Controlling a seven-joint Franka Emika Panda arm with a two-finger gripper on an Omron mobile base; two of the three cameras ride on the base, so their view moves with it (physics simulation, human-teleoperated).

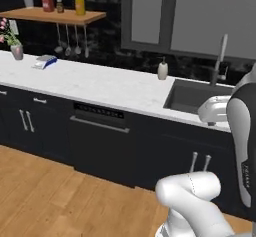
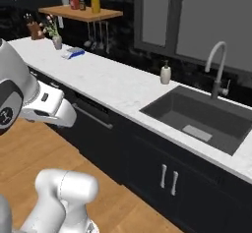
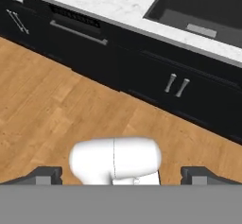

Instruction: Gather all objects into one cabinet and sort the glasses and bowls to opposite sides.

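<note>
My gripper (image 3: 123, 176) is open; its two dark fingertips (image 3: 47, 175) stand far apart with nothing between them. The hand hangs above the wooden floor in front of the dark base units and looks down along them. Its white wrist (image 1: 215, 110) shows in front of the sink's near edge, and again as the wrist (image 2: 49, 110) at the left of the right base view. The glasses and the bowls are out of view.
A white marble counter (image 1: 100, 83) runs over a dishwasher front (image 1: 100, 126). A dark sink (image 2: 202, 119) with a tap (image 2: 216, 67) and a soap bottle (image 2: 166, 73) lies to the right. A wooden shelf (image 1: 55, 15) carries jars. A grey window in a dark frame is above.
</note>
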